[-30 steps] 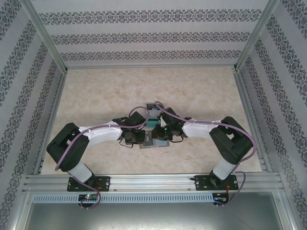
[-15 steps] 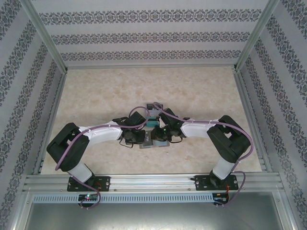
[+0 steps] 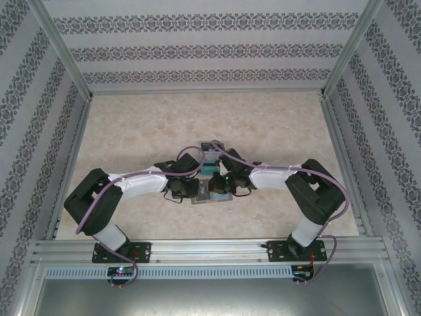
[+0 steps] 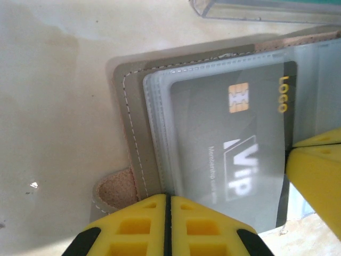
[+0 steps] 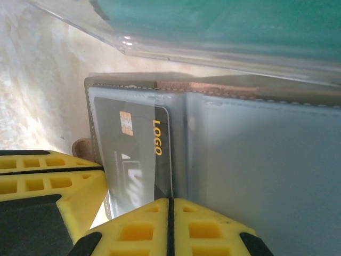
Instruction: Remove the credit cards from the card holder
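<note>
The small grey-brown bifold card holder (image 4: 136, 106) lies open and flat on the pale marbled table (image 4: 48, 106), about mid-table, with both arms bent in over it. A dark grey credit card (image 4: 224, 138), with a gold chip, "LOGO" and "VIP" on its face, sits in a cloudy clear sleeve on one half. The left gripper (image 4: 168, 205) has its ribbed yellow fingers pressed tight together at the holder's edge, beside a small brown suede-like tab (image 4: 114, 192). I can't tell whether they pinch anything. The right gripper (image 5: 170, 208) is likewise clamped closed, its tips at the middle of the card's edge by the fold. Just beside the holder lies a clear plastic case (image 5: 213, 37) with something teal inside. The holder's other half is smooth bluish-grey, with pale stitching along the rim.
</note>
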